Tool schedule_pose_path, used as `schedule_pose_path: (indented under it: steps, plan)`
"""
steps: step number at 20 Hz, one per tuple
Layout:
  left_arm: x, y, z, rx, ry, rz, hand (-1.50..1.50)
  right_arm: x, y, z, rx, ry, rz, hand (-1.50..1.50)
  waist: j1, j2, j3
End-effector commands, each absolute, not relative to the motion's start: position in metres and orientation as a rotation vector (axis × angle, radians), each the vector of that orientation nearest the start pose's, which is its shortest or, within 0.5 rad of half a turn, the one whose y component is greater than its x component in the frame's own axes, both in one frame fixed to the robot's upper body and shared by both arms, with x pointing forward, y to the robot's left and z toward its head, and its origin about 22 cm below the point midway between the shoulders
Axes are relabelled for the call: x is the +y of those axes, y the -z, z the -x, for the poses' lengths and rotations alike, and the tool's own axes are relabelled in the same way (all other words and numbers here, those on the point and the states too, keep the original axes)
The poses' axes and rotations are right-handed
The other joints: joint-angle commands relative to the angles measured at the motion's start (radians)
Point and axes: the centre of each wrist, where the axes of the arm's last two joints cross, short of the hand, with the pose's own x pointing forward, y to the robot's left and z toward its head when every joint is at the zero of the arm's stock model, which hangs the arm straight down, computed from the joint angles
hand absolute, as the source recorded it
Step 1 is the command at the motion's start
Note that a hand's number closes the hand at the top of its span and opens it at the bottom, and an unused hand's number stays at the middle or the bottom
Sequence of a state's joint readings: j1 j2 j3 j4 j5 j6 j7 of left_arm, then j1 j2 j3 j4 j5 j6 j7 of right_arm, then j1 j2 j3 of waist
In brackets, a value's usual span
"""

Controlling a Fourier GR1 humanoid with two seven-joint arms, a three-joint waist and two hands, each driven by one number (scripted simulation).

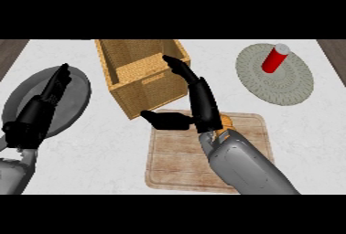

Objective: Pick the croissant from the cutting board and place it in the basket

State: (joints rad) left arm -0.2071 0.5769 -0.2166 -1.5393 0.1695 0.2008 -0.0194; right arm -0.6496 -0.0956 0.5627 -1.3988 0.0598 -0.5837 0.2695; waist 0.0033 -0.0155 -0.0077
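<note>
The croissant (226, 120) lies on the wooden cutting board (175, 160) near its far edge. Only a small orange-brown part of it shows beside my right wrist; the rest is hidden under the hand. My right hand (202, 112) is over that spot, open, its fingers straight and pointing up toward the basket's front corner, its thumb stretched out to the left. The light wooden basket (152, 91) stands just beyond the board, and nothing shows inside it. My left hand (40, 112) rests open at the left, fingers up.
A grey plate (74, 98) lies under my left hand at the left. At the back right, a red cylinder (275, 58) stands on a round grey-green mat (287, 89). The countertop is pale marble.
</note>
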Motion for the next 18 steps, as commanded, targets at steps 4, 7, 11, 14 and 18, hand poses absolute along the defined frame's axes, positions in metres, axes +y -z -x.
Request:
schedule_pose_path:
  steps: [4, 7, 11, 14, 18]
  plan:
    - [0.297, -0.065, -0.277, -1.665, 0.381, -0.303, 0.0, -0.09, -0.159, -0.356, -1.541, -0.767, 0.616, -1.5, -0.011, -0.015, -0.006]
    - [0.296, -0.072, -0.283, -1.691, 0.386, -0.32, 0.0, -0.086, -0.175, -0.354, -1.346, -1.07, 0.671, -1.5, -0.016, -0.014, -0.005]
    - [0.297, -0.075, -0.286, -1.702, 0.379, -0.309, 0.0, -0.07, -0.219, -0.348, -1.144, -1.305, 0.615, -1.5, -0.012, -0.005, 0.001]
    - [0.292, -0.083, -0.295, -1.719, 0.374, -0.313, 0.0, -0.06, -0.256, -0.352, -1.021, -1.396, 0.559, -1.5, -0.008, 0.008, 0.004]
    - [0.289, -0.082, -0.286, -1.72, 0.394, -0.29, 0.0, -0.061, -0.272, -0.355, -0.889, -1.42, 0.537, -1.5, 0.001, 0.007, 0.006]
